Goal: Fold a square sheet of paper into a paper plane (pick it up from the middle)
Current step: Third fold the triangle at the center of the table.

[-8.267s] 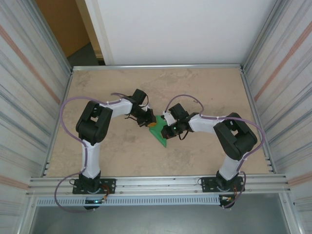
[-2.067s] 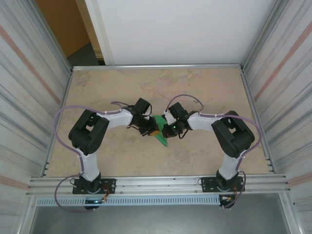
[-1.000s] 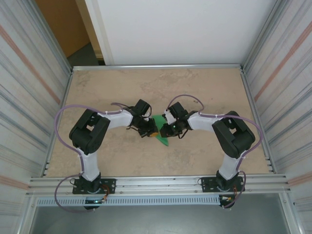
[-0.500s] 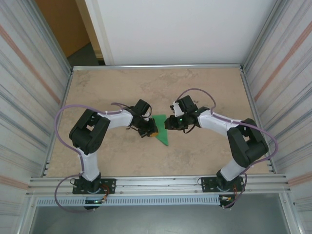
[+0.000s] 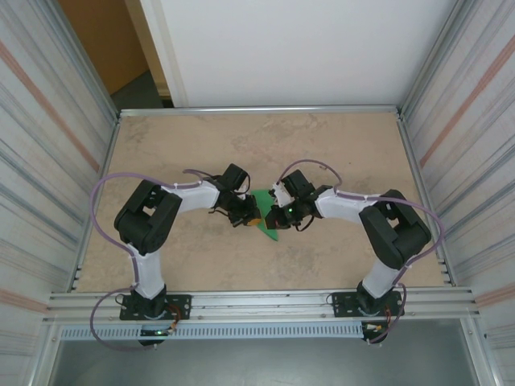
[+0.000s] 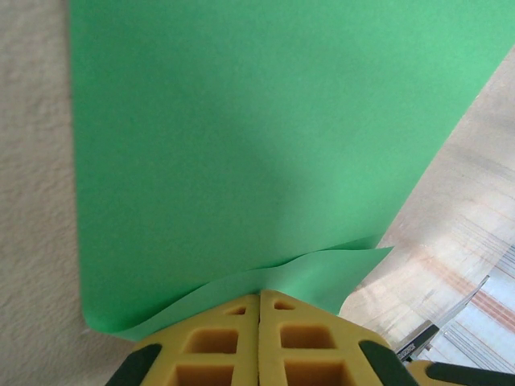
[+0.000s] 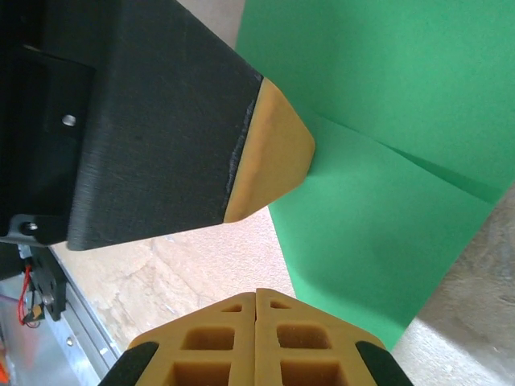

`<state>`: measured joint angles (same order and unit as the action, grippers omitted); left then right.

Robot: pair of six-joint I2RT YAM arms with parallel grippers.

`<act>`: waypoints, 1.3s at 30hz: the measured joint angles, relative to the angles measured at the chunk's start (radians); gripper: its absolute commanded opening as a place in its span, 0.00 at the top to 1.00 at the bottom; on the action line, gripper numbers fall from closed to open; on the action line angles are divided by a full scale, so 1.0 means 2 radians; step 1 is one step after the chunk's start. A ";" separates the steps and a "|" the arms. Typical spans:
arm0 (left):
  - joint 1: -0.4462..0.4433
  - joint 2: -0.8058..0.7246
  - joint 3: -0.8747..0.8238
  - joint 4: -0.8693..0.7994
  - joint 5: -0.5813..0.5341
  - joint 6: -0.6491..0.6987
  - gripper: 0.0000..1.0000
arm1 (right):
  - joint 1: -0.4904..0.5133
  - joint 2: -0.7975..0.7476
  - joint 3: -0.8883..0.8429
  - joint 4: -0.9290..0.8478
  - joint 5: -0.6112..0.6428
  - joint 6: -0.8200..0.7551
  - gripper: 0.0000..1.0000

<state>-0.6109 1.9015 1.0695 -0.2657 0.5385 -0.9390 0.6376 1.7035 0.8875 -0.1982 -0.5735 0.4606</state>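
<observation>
**Item:** square sheet of paper (image 6: pixel 241 145), bright green, part-folded into a pointed, layered shape. It lies flat on the worktop (image 5: pixel 338 153), mid-table between the two arms

**Step in hand (judged):** mid-fold, creasing or taking up a flap; no finished plane yet

**Left gripper** (image 6: pixel 259 315): jaws clenched, apparently nipping the sheet's near edge, which curls up at the tips

**Right gripper** (image 7: pixel 257 315): jaws clenched at the opposite edge, beside a diagonal crease; whether paper sits between them cannot be told

**Next move calls for:** carrying one flap across with the other side pinned and the edges aligned
</observation>
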 measured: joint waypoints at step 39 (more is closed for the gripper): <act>0.000 0.007 0.010 -0.013 0.005 0.002 0.96 | -0.001 0.037 0.000 -0.017 -0.005 -0.014 0.97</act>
<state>-0.6106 1.9163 1.0901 -0.2913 0.5476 -0.9360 0.6365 1.7771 0.8871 -0.2314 -0.5838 0.4328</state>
